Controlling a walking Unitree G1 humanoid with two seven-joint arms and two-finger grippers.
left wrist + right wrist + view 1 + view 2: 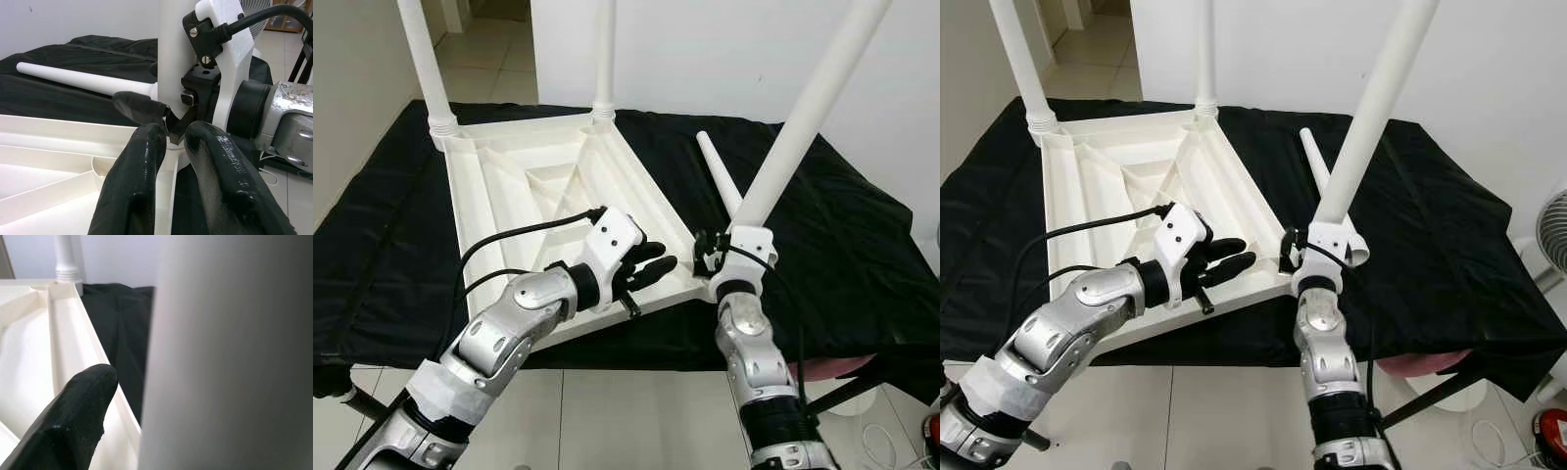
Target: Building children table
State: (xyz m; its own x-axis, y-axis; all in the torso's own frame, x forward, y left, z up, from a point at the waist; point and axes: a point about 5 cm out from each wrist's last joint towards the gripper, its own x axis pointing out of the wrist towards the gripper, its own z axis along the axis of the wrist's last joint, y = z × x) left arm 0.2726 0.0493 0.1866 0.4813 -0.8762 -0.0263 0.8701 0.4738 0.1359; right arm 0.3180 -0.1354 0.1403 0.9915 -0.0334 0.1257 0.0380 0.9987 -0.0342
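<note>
Closest to me, at about seven o'clock in the head view, my left arm reaches up and inward, and the left gripper [651, 266] lies over the near edge of the tabletop [563, 186], its two black fingers [142, 166] a little parted and pointing toward three o'clock with nothing between them. Just beside it, at about five o'clock, my right arm rises straight up, and the right gripper [713, 257] is open around the base of a white leg [808, 108], right at the tabletop's near right corner. That leg is a smooth, round, slightly tapering tube that leans away toward one o'clock and runs out of the top of the frame. The table itself is white moulded plastic, lying upside down, so I see its underside: a raised rim all round and ribs that run inward to a triangular recess near the middle. It rests on a black cloth [862, 235] covering the work surface. At twelve o'clock from the near right corner, a loose fourth leg [717, 172] lies flat on the cloth. Farthest from me, two fitted legs stand upright in ridged collars at the far corners, the far left leg [426, 59] at eleven o'clock and the far right leg [604, 54] at twelve.
</note>
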